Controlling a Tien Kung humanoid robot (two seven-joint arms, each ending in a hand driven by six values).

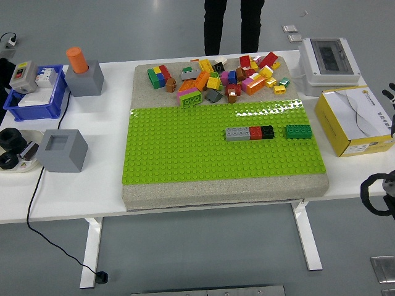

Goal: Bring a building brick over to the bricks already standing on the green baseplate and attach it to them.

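Note:
The green baseplate [185,148] lies on a beige mat in the middle of the table. On its right part stands a row of joined bricks, grey, red and black [249,132]. A dark green brick [299,131] stands apart just to the right of the row. A pile of loose coloured bricks [216,77] lies on the mat behind the plate. My right hand [390,102] only shows as a black sliver at the right edge, beside the yellow box, far from the bricks. It holds nothing that I can see. My left arm is out of view.
A yellow box [357,120] and a white electrical box [331,58] stand at the right. At the left are two grey blocks [62,150], one with an orange cylinder [77,60], a blue bin [34,98], and black tape rolls [11,148]. A person's legs [233,24] stand behind the table.

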